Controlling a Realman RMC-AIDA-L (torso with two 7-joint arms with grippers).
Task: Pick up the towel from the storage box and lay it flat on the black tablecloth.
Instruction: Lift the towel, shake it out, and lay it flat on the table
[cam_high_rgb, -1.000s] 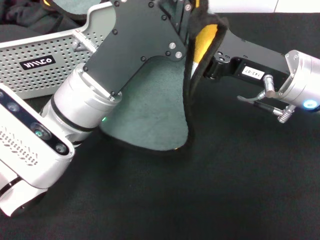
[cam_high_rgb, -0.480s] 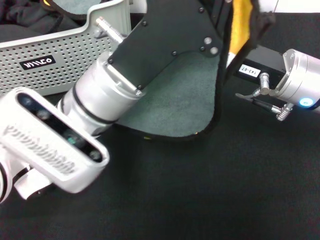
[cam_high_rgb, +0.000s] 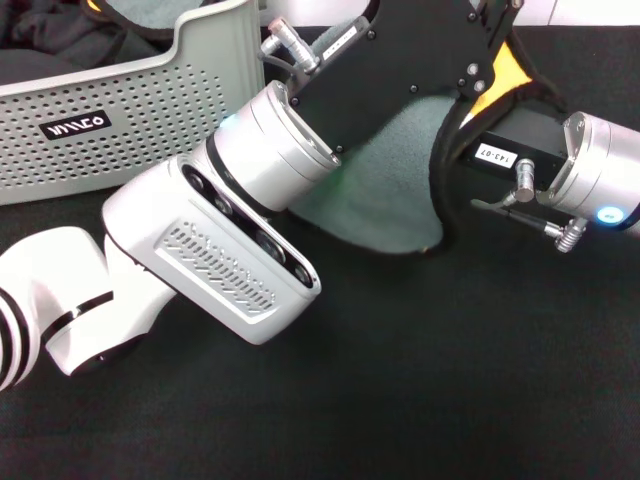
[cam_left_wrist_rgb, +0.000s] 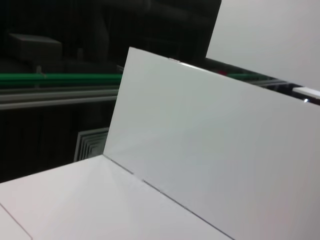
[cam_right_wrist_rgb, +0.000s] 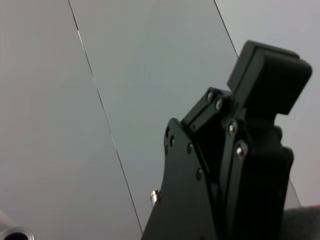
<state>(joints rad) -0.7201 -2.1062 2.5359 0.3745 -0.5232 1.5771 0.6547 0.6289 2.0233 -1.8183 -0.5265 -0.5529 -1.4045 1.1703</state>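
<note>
The towel (cam_high_rgb: 385, 190) hangs from my left gripper (cam_high_rgb: 492, 10) at the top edge of the head view. Its grey face is toward me, a yellow-orange fold (cam_high_rgb: 505, 78) shows on the right, and its lower edge rests on the black tablecloth (cam_high_rgb: 420, 390). The left gripper looks shut on the towel's top. My right gripper (cam_high_rgb: 470, 135) reaches in from the right, its tips hidden behind the towel's dark hem. The right wrist view shows the left gripper's black body (cam_right_wrist_rgb: 225, 170) and a bit of grey towel (cam_right_wrist_rgb: 302, 222). The storage box (cam_high_rgb: 110, 110) stands at the back left.
A black garment (cam_high_rgb: 40, 35) and another grey cloth (cam_high_rgb: 150, 10) lie in the box. My left arm's white forearm (cam_high_rgb: 200, 250) crosses the left half of the cloth. The left wrist view shows white panels (cam_left_wrist_rgb: 210, 150) and a dark background with a green rail.
My left arm has swung to the right and farther away, carrying the towel with it. The towel's hanging part is shorter and sits farther right. The right arm has barely moved.
</note>
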